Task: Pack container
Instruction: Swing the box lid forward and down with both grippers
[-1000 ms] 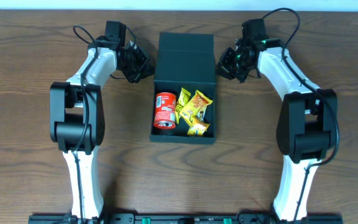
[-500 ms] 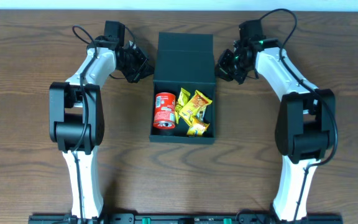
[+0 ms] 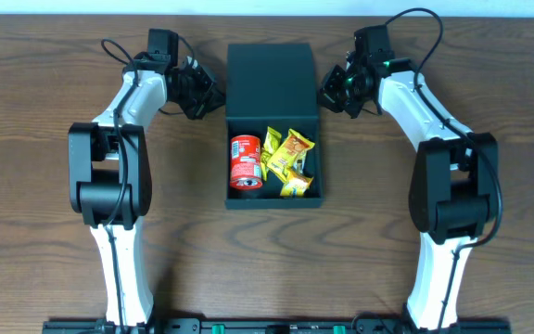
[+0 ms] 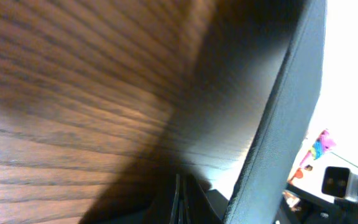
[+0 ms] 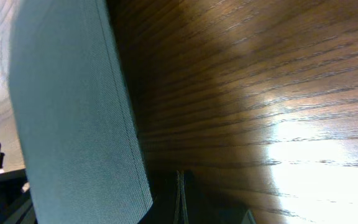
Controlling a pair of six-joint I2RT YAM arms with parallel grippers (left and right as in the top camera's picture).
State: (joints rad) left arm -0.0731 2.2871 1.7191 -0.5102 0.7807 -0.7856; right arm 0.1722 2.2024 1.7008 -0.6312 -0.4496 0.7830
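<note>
L arm: I see my left arm (image 3: 135, 97) stretched far forward, wrist turned inward | left gripper (image 3: 211, 96) jaws pressed together | R arm: right arm (image 3: 413, 100) mirrors it | right gripper (image 3: 327, 92) jaws likewise closed

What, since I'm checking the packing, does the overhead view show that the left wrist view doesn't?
Only overhead: the red can and yellow packets lying inside the container. Only left wrist: the lid edge-on and close up, with bright clutter beyond it. Both: the lid and the wooden table.
</note>
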